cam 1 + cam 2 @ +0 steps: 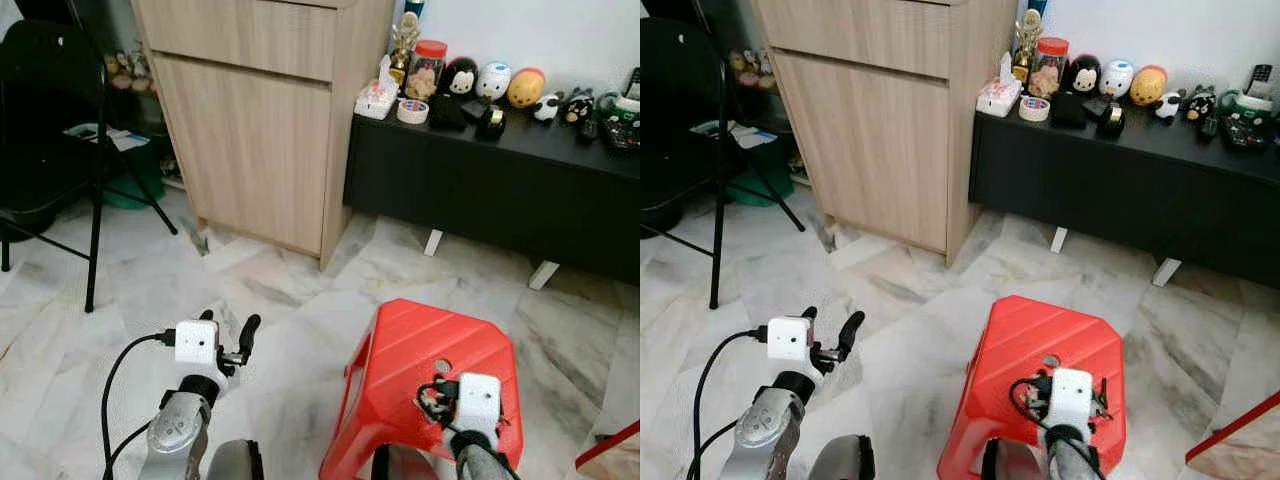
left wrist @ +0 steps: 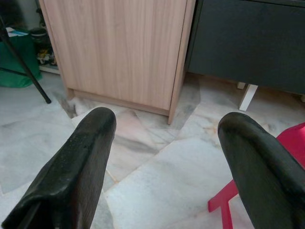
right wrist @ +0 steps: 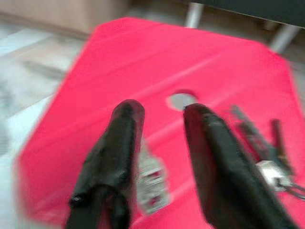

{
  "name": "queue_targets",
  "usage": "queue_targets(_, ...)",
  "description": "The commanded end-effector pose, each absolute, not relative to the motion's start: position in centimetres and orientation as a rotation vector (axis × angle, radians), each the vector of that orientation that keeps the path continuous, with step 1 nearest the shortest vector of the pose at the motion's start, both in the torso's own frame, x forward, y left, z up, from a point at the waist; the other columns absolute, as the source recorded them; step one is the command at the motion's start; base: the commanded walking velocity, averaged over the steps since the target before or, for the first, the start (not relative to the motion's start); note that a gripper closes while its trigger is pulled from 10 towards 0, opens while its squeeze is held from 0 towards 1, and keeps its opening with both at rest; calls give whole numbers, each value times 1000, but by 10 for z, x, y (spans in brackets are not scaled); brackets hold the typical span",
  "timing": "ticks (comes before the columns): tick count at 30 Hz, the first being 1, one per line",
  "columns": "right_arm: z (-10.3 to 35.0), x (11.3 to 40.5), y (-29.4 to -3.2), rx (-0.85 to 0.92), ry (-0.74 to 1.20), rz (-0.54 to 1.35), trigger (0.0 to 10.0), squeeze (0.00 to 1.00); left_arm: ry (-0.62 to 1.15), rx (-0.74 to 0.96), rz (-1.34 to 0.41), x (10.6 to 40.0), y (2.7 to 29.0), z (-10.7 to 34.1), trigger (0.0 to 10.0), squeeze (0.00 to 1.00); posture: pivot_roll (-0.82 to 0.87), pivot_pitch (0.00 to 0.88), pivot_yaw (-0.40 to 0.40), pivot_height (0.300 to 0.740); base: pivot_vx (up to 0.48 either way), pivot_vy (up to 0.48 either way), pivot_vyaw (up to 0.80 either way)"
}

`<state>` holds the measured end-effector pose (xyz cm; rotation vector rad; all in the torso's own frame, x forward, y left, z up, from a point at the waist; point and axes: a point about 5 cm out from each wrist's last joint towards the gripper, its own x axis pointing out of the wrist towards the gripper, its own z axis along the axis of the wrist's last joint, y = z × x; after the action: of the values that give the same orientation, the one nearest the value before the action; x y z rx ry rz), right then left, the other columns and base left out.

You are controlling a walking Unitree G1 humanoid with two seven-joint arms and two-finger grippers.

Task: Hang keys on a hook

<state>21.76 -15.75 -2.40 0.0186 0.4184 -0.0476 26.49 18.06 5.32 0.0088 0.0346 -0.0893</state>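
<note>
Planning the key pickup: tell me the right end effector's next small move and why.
Probably shift the right end effector sideways toward the metal bunch of keys before lowering: its fingers are apart above the red plastic stool, but the keys lie beside them, not between.

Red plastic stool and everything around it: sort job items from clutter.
Job:
bunch of metal keys on the red plastic stool
right gripper, open above them

Lying about:
black folding chair
light wooden cabinet
roll of tape
egg-shaped toy figures

text: none legible | labels: too blurred or small to read
</note>
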Motion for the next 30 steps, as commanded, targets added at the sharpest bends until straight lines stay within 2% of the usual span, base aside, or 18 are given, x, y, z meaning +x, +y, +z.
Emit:
queue_targets(1,-21,218,-152,-4,417,12,10000,1000,44,2,-90,263,180,50,10000,0,61,21,-73,599,0,0,0)
queue_targets(6,-28,219,-147,-25,497,31,10000,1000,46,2,-90,263,180,49,10000,0,62,24,-73,599,0,0,0)
queue_targets(7,-31,220,-145,-29,533,42,10000,282,46,2,-90,263,180,49,10000,0,62,24,-73,599,0,0,0)
queue_targets(8,-31,222,-144,-26,535,41,10000,0,46,1,-90,264,180,49,10000,0,64,24,-75,599,0,0,0)
queue_targets(20,-35,227,-142,9,594,-25,10000,0,47,1,-82,263,180,48,10000,0,72,26,-81,599,0,0,0)
queue_targets(30,-43,208,-165,33,618,-207,10000,0,49,0,-85,264,180,48,10000,0,65,29,-79,599,0,0,0)
